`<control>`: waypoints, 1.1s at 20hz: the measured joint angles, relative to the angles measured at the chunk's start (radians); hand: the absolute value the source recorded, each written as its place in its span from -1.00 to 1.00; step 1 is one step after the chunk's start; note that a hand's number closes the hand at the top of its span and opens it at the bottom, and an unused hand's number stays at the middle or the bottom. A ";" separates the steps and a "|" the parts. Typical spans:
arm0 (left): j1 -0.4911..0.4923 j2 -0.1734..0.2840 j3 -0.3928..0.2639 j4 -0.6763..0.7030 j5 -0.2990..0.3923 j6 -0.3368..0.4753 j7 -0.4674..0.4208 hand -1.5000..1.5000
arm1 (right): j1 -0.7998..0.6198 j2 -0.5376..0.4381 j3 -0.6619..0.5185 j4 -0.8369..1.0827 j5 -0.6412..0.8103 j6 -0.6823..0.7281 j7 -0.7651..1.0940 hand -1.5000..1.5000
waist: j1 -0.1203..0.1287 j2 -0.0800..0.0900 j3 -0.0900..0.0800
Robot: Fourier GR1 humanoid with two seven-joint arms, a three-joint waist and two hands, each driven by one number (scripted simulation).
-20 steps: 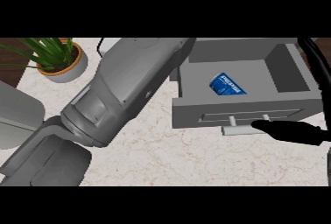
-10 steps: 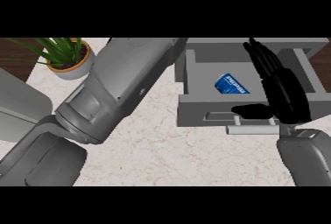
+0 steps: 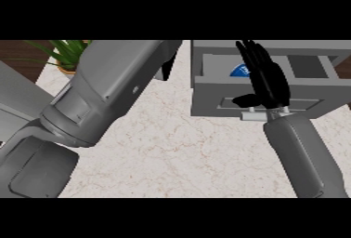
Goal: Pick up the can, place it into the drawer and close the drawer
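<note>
- Right hand [image 3: 266, 79], black, hangs over the front of the open grey box-shaped drawer [image 3: 205, 97] with its fingers straight and extended toward the back and its thumb out to the side; it grasps nothing.
- Its palm sits above the drawer's front panel, just over the pale bar handle [image 3: 257, 115] — whether it touches the panel cannot be told from this view.
- Inside the drawer, the blue-labelled can [image 3: 240, 69] lies near the middle, partly hidden behind the right hand's fingers.
- Left forearm [image 3: 109, 93], a bulky grey shell, crosses the speckled pale stone counter [image 3: 178, 153] from lower left toward the drawer; the left hand [image 3: 166, 65] is out of view, so its fingers cannot be judged.
- A green potted plant [image 3: 68, 53] stands at the counter's far left corner, well apart from the drawer.
- By the look of things the can is placed and only the closing remains.
- Risk: the fingers reach in over the cavity, so a push could trap them against the cabinet's edge.
- Another risk — a push landing off-centre or glancing off the handle might leave the drawer ajar.
</note>
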 measured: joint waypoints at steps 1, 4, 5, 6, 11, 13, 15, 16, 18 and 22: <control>0.003 0.010 -0.001 -0.006 -0.004 -0.003 0.005 -1.00 | -0.022 0.009 -0.006 0.048 0.015 -0.030 -0.005 -1.00 | 0.004 0.000 0.000; 0.032 0.027 -0.001 -0.035 -0.011 -0.013 0.017 -1.00 | -0.101 0.025 -0.033 0.175 0.048 -0.105 -0.007 -1.00 | 0.015 -0.001 0.000; 0.038 0.035 0.001 -0.038 -0.014 -0.014 0.017 -1.00 | -0.124 0.039 -0.037 0.209 0.065 -0.138 0.002 -1.00 | 0.014 0.000 0.000; 0.041 0.046 -0.002 -0.046 -0.018 -0.023 0.028 -1.00 | -0.149 0.045 -0.047 0.249 0.074 -0.166 0.003 -1.00 | 0.019 0.000 0.000; 0.094 0.084 -0.013 -0.111 -0.032 -0.039 0.057 -1.00 | -0.269 0.049 -0.100 0.433 0.099 -0.275 -0.008 -1.00 | 0.041 -0.001 0.000; 0.114 0.100 -0.021 -0.142 -0.040 -0.047 0.074 -1.00 | -0.312 0.046 -0.117 0.496 0.105 -0.311 -0.017 -1.00 | 0.049 -0.001 0.000; 0.138 0.119 -0.019 -0.172 -0.039 -0.060 0.083 -1.00 | -0.368 0.042 -0.129 0.552 0.116 -0.325 -0.011 -1.00 | 0.056 0.002 0.001; 0.152 0.136 -0.023 -0.191 -0.042 -0.068 0.095 -1.00 | -0.385 0.039 -0.135 0.576 0.117 -0.329 -0.014 -1.00 | 0.059 0.001 0.001; 0.160 0.141 -0.027 -0.219 -0.046 -0.060 0.115 -1.00 | -0.427 0.040 -0.145 0.627 0.124 -0.345 -0.011 -1.00 | 0.065 0.004 0.001; 0.206 0.167 -0.034 -0.276 -0.050 -0.077 0.132 -1.00 | -0.481 0.036 -0.164 0.705 0.128 -0.370 -0.020 -1.00 | 0.076 0.007 0.001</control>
